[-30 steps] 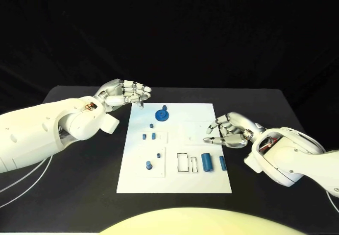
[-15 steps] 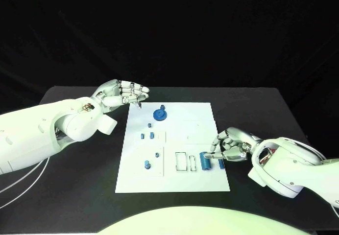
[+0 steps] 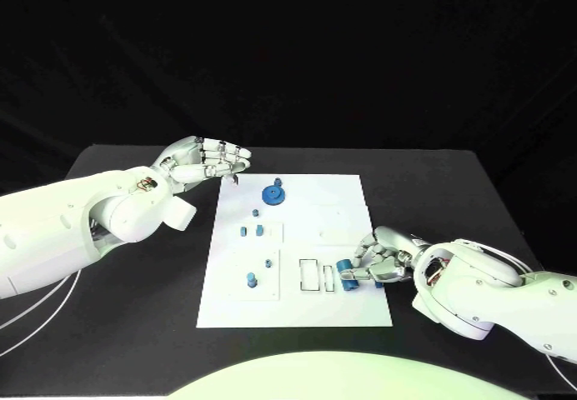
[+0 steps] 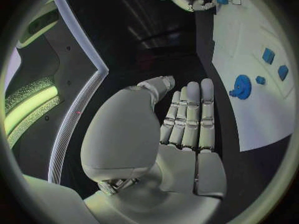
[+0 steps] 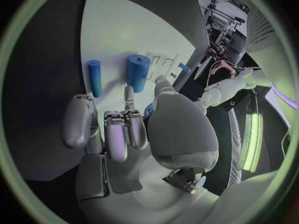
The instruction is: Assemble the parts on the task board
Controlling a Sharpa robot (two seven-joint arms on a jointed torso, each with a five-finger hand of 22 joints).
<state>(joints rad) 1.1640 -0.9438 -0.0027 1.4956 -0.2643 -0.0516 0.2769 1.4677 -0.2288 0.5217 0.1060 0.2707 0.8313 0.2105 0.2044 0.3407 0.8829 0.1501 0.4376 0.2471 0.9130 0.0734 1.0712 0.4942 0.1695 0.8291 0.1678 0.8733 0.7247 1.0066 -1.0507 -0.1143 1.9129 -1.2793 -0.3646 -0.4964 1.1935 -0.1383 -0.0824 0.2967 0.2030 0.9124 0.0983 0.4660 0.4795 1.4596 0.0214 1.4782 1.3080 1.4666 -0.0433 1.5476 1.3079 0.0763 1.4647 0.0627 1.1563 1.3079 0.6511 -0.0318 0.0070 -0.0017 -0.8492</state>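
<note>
Right hand at the blue cylinder on the task board

The white task board (image 3: 343, 304) lies mid-table. The left hand (image 3: 207, 160), fingers curled in on nothing, hovers off its far left corner beside the blue gear (image 3: 275, 195). The right hand (image 3: 383, 257) reaches for the thick blue cylinder (image 5: 137, 72) lying near the board's right edge, beside a thinner blue rod (image 5: 94, 77).

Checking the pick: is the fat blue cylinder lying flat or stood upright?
Lying flat: the blue cylinder rests on its side on the task board, the right robot hand reaching for its end.
</note>
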